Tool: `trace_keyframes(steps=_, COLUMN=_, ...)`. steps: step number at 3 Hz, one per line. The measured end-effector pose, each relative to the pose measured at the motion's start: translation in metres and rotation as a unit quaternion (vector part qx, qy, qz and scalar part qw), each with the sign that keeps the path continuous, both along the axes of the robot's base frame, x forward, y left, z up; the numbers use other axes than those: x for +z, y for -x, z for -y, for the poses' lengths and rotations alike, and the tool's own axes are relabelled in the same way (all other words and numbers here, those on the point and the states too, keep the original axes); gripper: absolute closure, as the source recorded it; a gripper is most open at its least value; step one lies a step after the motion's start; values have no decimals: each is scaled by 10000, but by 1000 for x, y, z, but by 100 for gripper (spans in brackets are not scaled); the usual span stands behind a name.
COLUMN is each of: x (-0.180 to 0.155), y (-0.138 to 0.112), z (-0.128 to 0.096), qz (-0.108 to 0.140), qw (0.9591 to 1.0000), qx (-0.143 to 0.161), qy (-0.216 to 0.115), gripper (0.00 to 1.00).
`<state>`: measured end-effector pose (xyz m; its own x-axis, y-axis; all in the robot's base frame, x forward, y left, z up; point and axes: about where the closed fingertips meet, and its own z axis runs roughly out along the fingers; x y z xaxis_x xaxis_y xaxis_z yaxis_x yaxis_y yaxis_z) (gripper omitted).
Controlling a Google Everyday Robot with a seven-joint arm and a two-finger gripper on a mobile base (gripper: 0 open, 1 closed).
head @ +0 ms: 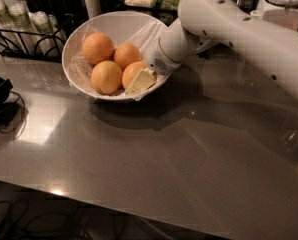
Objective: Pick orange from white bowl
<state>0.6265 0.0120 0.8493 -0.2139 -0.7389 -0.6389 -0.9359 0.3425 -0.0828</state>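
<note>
Across the near scene spreads the grey counter [154, 169]. From the right my white arm [239, 29] reaches into the white bowl [114, 21] left of centre. My hand [139, 82] rests against the orange [131, 72] at the bowl's near right, beside 3 others; whether it grips, I cannot tell.

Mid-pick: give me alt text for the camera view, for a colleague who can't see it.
The robot's white arm reaches from the right into the white bowl, with its gripper against the rightmost orange. Three other oranges lie beside it. The bowl sits on a grey metal table.
</note>
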Motion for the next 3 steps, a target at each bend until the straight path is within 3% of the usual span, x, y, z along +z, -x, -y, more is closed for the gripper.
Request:
trace_keyframes(steps=1, x=2, y=0, z=0, qz=0, qw=10000, qx=0, qy=0, gripper=100)
trace_keyframes(steps=3, x=72, y=14, z=22, qz=648, qw=9973, qx=86, qy=-330, gripper=100)
